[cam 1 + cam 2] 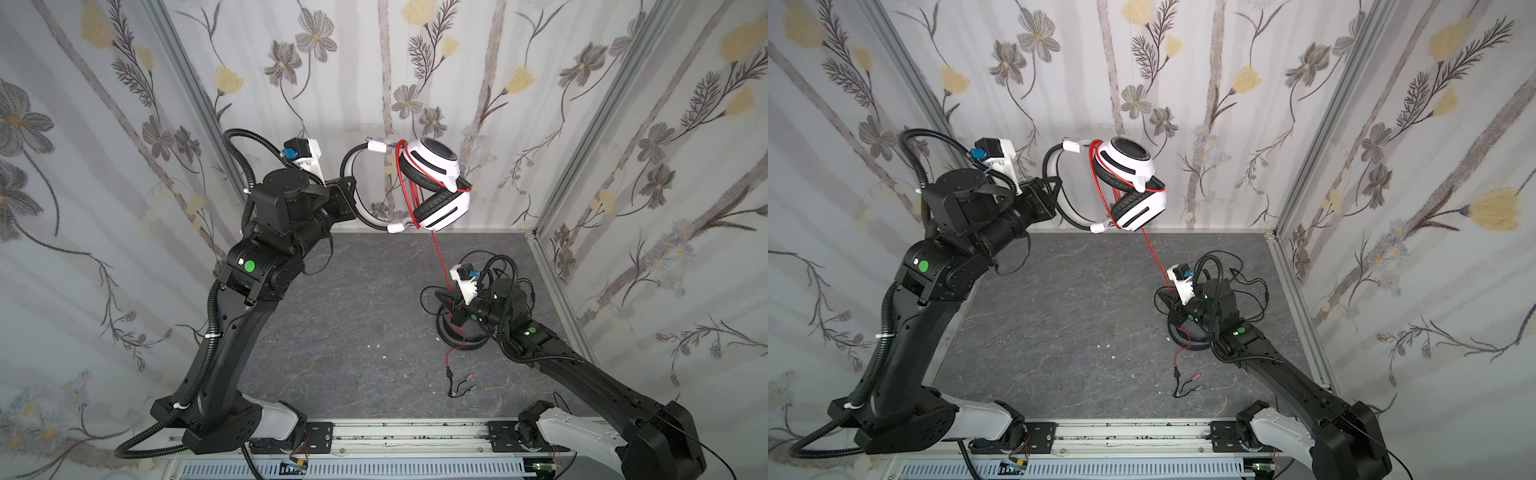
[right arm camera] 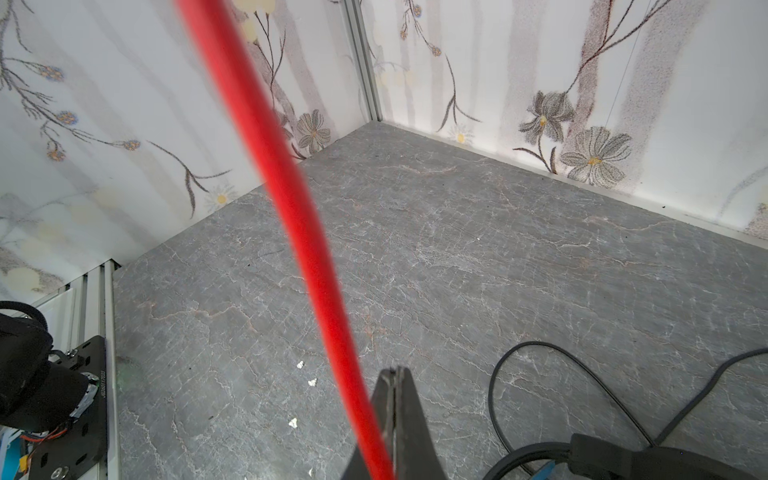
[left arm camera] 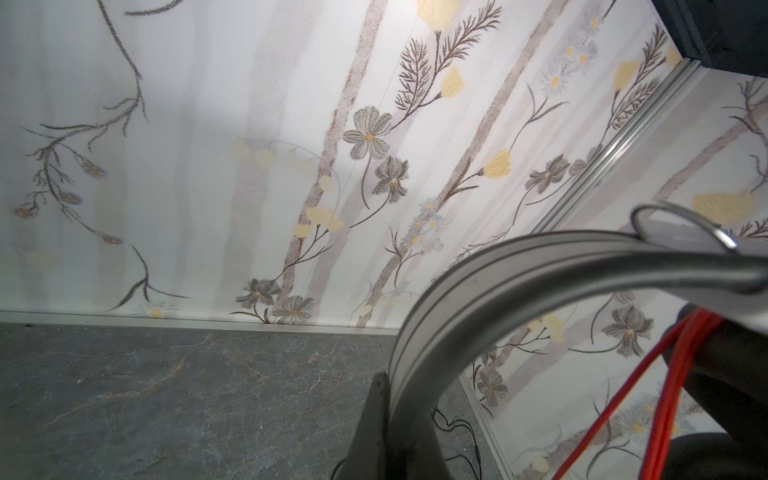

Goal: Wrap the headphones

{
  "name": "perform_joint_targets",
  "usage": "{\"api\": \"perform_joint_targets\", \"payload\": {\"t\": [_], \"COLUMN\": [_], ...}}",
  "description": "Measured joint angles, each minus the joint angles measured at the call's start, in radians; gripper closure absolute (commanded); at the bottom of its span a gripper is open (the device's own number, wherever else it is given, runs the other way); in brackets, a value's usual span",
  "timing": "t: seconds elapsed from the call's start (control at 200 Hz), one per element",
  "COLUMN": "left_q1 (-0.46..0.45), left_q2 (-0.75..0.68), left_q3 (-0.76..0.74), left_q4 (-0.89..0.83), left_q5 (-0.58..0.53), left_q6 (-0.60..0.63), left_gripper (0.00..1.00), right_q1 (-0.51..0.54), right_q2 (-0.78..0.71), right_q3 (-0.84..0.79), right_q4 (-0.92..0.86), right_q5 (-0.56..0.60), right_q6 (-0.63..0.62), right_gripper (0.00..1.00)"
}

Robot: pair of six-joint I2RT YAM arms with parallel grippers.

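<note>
Maybe the red cord (image 2: 291, 195) could be missed: the right gripper (image 2: 395, 370) is shut just beside it. The white headset (image 1: 436, 166) is clamped by the left gripper (image 1: 351, 195).

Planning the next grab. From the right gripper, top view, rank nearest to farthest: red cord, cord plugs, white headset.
1. red cord, running against the right gripper.
2. plugs, on the table, near side.
3. white headset, raised at the far side.
</note>
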Motion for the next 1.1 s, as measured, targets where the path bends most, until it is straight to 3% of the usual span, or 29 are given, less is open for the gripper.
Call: {"api": "perform_joint_targets", "payload": {"t": [0.22,0.585,0.864,1.099], "left_q1": [0.003,0.009,0.016,0.016], "left_q2": [0.021,0.083,0.147,0.155], "left_q3": [-0.054,-0.178,-0.301,-0.423], "left_q4": [0.042,0.133,0.190,0.211], "left_q5": [-0.112,-0.341,-0.489,-0.556], "left_q6": [-0.032,-0.025,0.189,0.386], "left_gripper": [1.00,1.00,1.00,1.00], "right_q1": [0.056,0.248,0.360,0.379], "right_q2": [-0.020,-0.031,-0.030,0.003], "right_q3": [0.010,0.102,0.239,0.377], "right_q4": [-0.081,-0.248,-0.348,-0.409], "right_q5": [0.101,0.277,0.373,0.448], "right_q6": [-0.050,-0.144,-0.230,-0.298], "right_gripper": [1.00,1.00,1.00,1.00]}}
